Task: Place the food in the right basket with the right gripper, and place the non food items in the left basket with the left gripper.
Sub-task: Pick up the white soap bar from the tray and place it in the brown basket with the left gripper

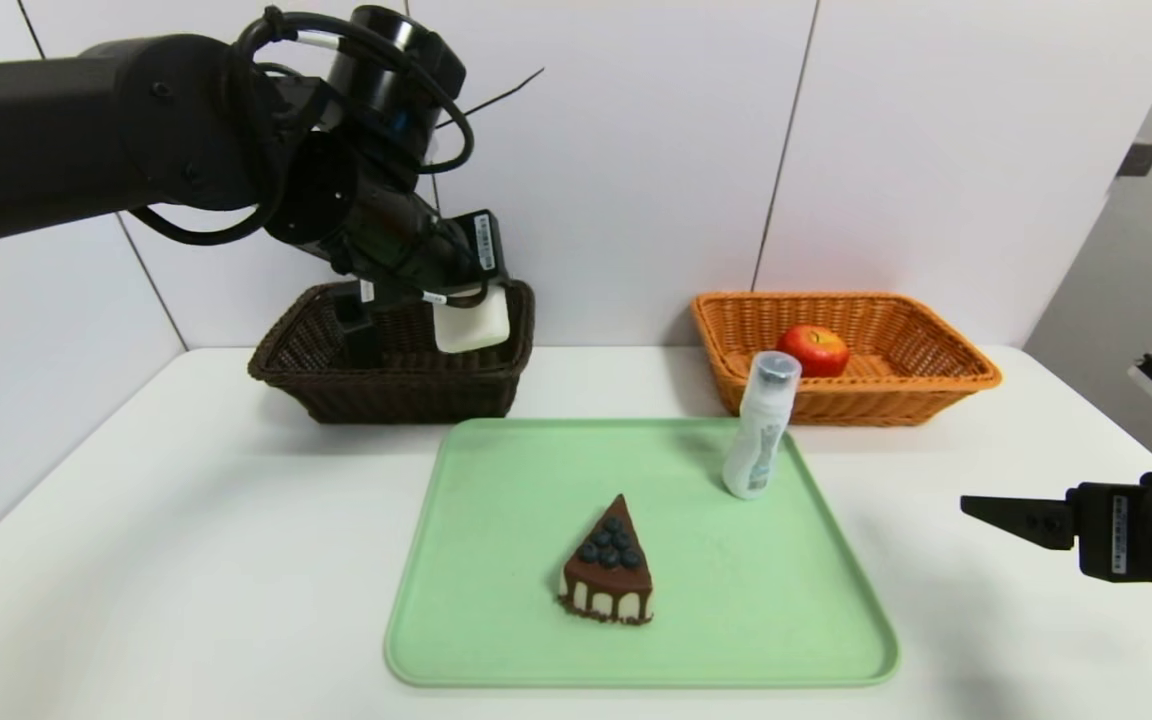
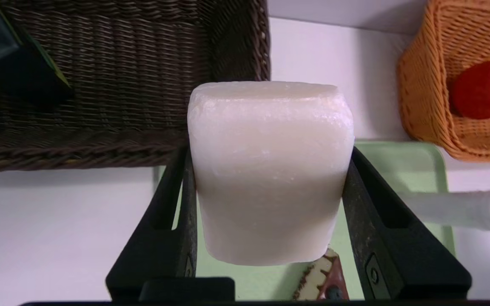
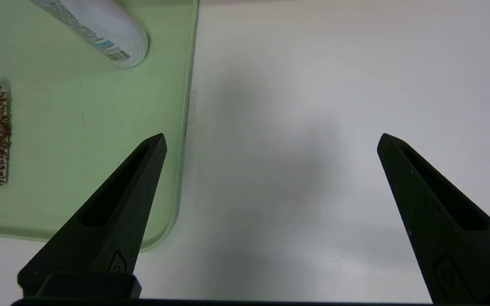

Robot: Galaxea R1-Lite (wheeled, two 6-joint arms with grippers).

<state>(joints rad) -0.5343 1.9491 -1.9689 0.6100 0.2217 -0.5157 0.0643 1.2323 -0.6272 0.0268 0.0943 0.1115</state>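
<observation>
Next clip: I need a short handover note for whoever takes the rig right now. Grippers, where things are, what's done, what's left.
Left gripper: shut on the white soap bar, held up at the near right corner of the dark brown basket; not released yet.
Right gripper: open, empty, parked over bare table right of the green tray.
Done: apple is in the orange basket; a black item, probably the pump bottle, stands in the brown basket.
Left: drop the soap; white tube bottle, upright on the tray, goes to the brown basket; cake slice on the tray goes to the orange basket.
</observation>
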